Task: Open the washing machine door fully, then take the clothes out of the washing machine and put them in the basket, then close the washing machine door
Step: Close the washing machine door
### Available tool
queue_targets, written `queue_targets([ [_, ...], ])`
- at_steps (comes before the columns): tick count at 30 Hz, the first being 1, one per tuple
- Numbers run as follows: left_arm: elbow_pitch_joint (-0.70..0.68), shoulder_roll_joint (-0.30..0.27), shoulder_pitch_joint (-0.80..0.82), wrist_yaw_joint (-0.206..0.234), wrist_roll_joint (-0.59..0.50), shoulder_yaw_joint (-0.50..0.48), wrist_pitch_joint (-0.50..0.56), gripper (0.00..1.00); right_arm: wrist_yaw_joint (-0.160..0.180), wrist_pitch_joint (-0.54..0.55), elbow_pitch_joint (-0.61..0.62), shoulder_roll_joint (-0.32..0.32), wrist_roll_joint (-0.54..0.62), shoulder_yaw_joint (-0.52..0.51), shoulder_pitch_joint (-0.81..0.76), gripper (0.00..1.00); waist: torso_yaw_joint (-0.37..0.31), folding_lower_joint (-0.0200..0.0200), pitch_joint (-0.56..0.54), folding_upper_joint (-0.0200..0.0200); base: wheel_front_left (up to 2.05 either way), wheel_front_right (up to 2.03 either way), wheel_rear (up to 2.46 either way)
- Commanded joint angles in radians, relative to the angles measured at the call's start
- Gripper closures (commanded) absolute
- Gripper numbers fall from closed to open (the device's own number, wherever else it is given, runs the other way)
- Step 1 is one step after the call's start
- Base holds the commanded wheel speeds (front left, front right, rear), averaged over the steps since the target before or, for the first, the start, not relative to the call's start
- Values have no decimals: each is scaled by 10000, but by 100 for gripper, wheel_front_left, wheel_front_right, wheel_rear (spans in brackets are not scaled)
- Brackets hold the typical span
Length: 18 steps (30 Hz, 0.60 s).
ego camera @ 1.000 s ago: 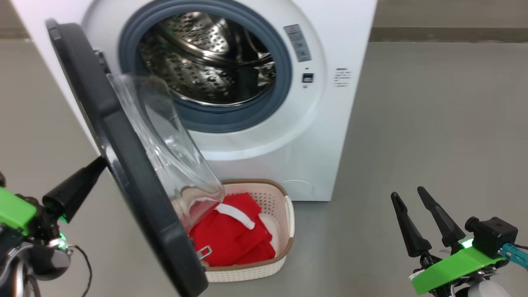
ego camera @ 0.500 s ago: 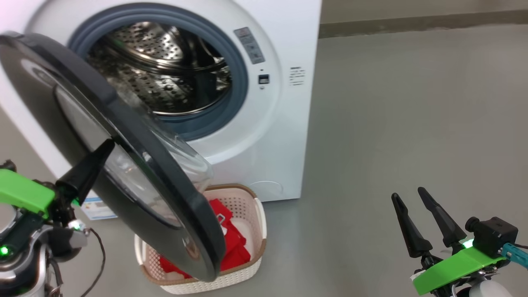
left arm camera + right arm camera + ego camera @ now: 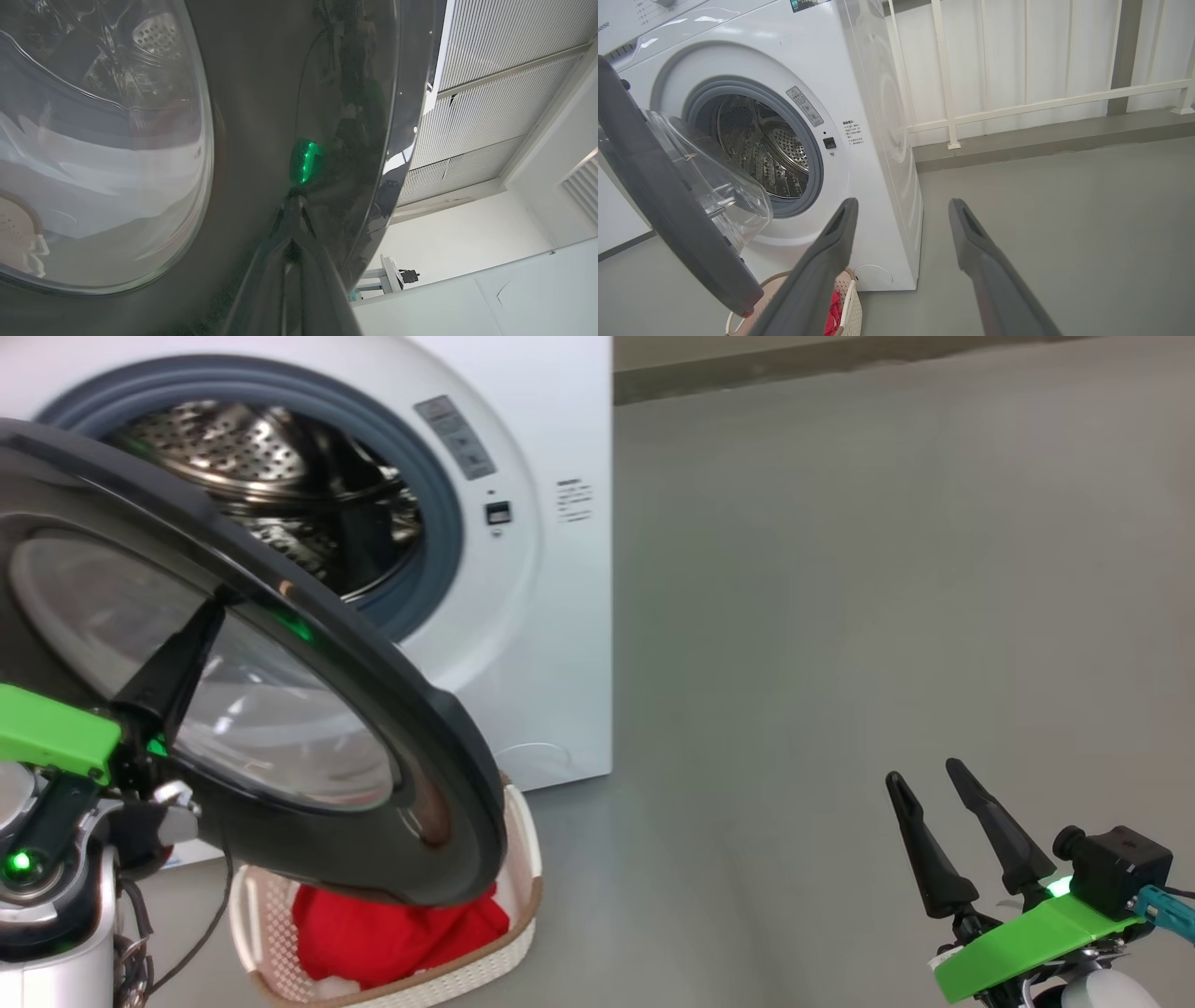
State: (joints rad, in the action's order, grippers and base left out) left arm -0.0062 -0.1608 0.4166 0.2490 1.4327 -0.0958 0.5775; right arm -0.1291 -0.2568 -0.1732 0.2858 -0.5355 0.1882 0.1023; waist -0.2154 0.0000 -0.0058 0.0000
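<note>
Your left hand (image 3: 201, 630) is shut, its fingers pressed together with nothing between them. Their tip touches the glossy black ring of the washing machine door (image 3: 280, 728), on the outer face just beside the glass window.

The door stands part open, hinged at the left side of the washing machine (image 3: 551, 616). In the right wrist view it shows almost edge-on, angled out from the front. Its clear bowl bulges back toward the steel drum (image 3: 280, 495). The outer face turns toward you and your left hand.

The door's free edge hangs over the basket (image 3: 518, 859), which sits on the floor (image 3: 840, 616) in front of the machine near its lower right corner. The door rim hides part of the basket. The clothes (image 3: 392, 933) lie inside it as a red heap below the rim.

The gasket mouth is open between the door's bowl and the right side of the machine front.

Your right hand (image 3: 922, 773) is spread wide and holds nothing. It hangs over bare floor, well apart from the machine. To that side the floor runs open to a white railing (image 3: 1017, 107).
</note>
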Motion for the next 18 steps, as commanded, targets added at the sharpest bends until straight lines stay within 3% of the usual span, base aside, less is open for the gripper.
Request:
queue_targets([
  [1, -148, -255, 612, -184, -108, -301, -103, 100, -16, -49, 257, 92, 77, 189, 256, 0, -337, 0, 115, 0, 0, 0, 0],
  [18, 895, -433, 1252, -513, -541, -649, -893, 100, -16, -49, 273, 1, 64, 148, 380, 0, -1412, 0, 513, 0, 0, 0, 0],
])
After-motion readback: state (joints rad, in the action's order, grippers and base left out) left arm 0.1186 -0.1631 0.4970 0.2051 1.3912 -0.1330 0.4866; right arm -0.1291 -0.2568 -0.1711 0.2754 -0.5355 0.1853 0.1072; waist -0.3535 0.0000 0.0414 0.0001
